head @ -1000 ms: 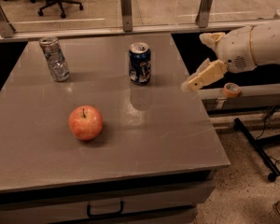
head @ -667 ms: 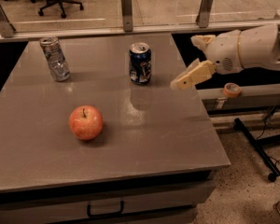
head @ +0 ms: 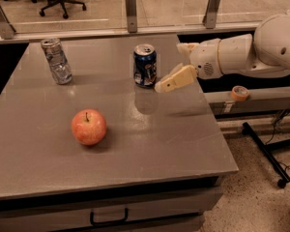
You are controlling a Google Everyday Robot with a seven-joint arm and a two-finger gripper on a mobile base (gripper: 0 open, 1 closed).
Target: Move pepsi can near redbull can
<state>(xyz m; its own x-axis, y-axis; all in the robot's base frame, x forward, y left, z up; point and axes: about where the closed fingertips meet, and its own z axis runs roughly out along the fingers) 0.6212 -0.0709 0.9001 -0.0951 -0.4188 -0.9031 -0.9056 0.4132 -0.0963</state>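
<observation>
The pepsi can (head: 145,65), dark blue with a silver top, stands upright at the back middle of the grey table (head: 183,144). The redbull can (head: 56,61), slim and silver-grey, stands at the back left of the table, well apart from the pepsi can. My gripper (head: 169,66) reaches in from the right on a white arm (head: 246,52). It is open and empty, just right of the pepsi can, with its lower finger (head: 176,79) close to the can's base and not touching it.
A red apple (head: 89,126) lies on the table in front of and between the two cans. A roll of tape (head: 239,93) sits on a ledge right of the table. A glass barrier with metal posts (head: 130,8) runs behind the table.
My arm and gripper have moved left over the table's right edge, closing in on the pepsi can. The cans and apple have not moved.
</observation>
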